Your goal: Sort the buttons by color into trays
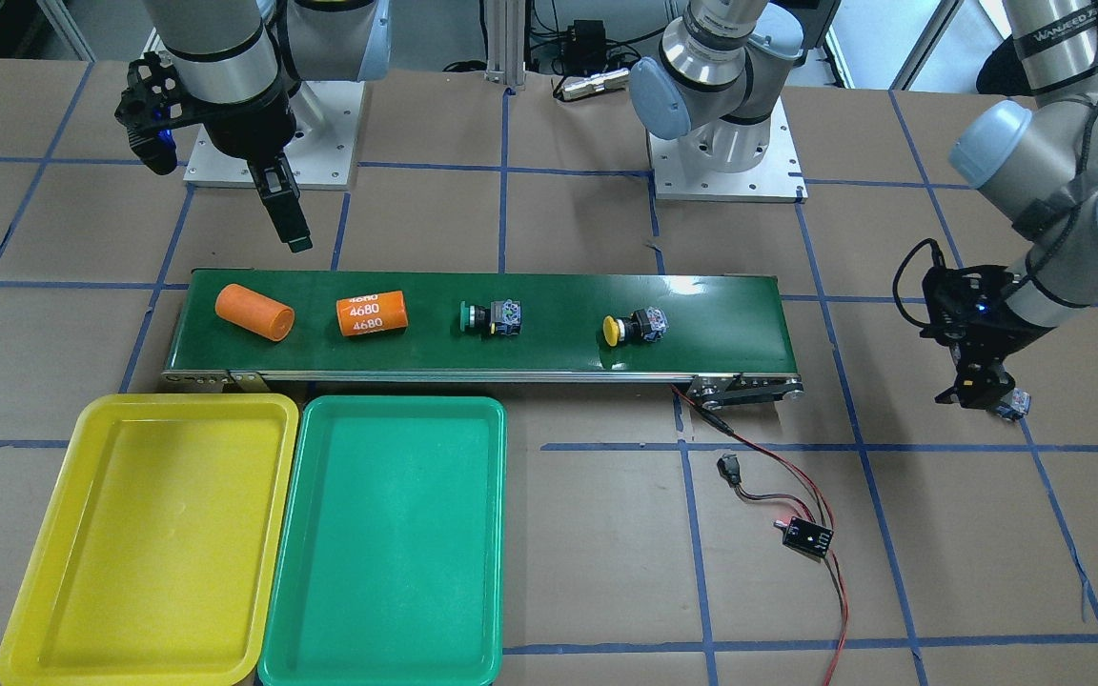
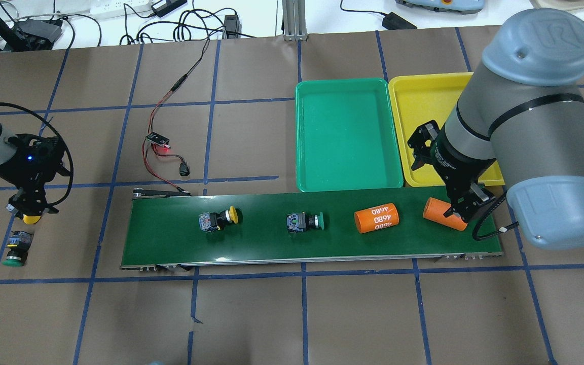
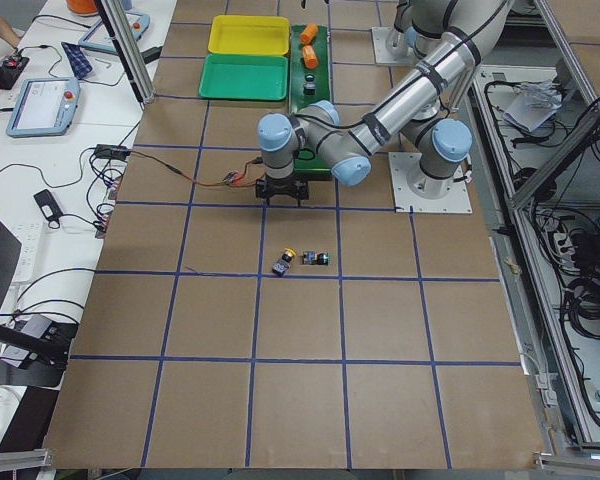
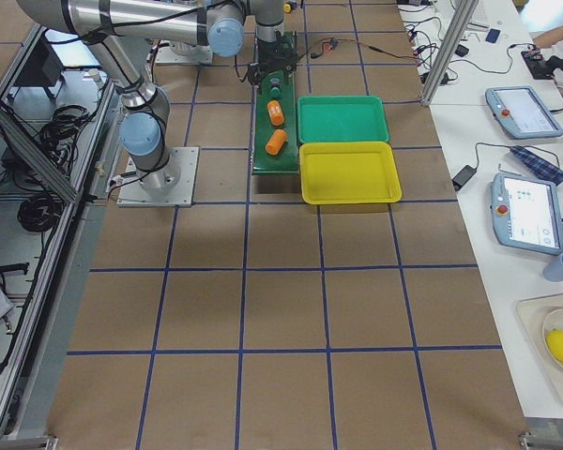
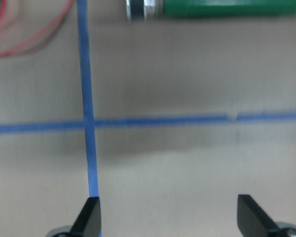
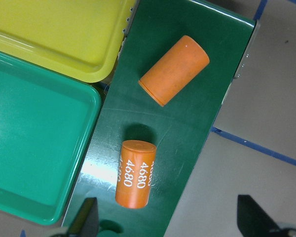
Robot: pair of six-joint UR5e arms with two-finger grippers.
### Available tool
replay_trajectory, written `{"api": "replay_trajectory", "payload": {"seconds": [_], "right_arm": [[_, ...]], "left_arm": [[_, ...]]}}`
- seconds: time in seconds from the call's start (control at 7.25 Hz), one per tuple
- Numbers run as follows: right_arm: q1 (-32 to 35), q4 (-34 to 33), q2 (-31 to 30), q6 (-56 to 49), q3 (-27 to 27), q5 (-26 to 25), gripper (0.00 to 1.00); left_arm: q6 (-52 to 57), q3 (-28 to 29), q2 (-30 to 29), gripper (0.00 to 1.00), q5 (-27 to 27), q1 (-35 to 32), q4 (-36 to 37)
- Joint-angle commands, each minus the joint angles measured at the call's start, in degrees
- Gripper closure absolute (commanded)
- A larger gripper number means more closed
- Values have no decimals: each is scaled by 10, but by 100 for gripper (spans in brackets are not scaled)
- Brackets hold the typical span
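Two buttons lie on the dark-green belt (image 1: 559, 343): a green-capped one (image 1: 490, 317) mid-belt and a yellow-capped one (image 1: 635, 327) toward the robot's left. Two more lie on the table off the belt's left end, one yellow-capped (image 2: 31, 219) and one green-capped (image 2: 16, 252). My left gripper (image 5: 170, 219) hovers beside that pair, open, with only bare table between its fingers. My right gripper (image 6: 168, 222) hangs open above the belt's other end, near the plain orange cylinder (image 6: 173, 69). The yellow tray (image 1: 158, 534) and the green tray (image 1: 387, 543) sit side by side past the belt, with nothing in them.
A second orange cylinder (image 1: 373, 313) marked 4680 lies on the belt beside the plain one. A small controller board (image 1: 806, 536) with red and black wires lies on the table near the belt's left end. Blue tape lines grid the brown tabletop.
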Motion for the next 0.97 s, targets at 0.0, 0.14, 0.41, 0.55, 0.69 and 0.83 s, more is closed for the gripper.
{"api": "replay_trajectory", "payload": {"seconds": [0.0, 0.14, 0.41, 0.55, 0.69, 0.83], "right_arm": [[0, 3, 1, 37, 5, 20, 0], [0, 3, 5, 37, 8, 20, 0], [0, -3, 17, 38, 21, 19, 0], [0, -1, 18, 36, 22, 13, 0], [0, 1, 20, 37, 23, 16, 0], [0, 0, 30, 50, 41, 20, 0]], "left_arm": [[146, 53, -57, 4, 2, 61, 21], [173, 69, -86, 4, 1, 72, 23], [227, 69, -121, 3, 8, 73, 80], [234, 71, -130, 4, 10, 75, 92], [234, 72, -139, 4, 10, 75, 94], [234, 78, -146, 4, 10, 76, 96]]}}
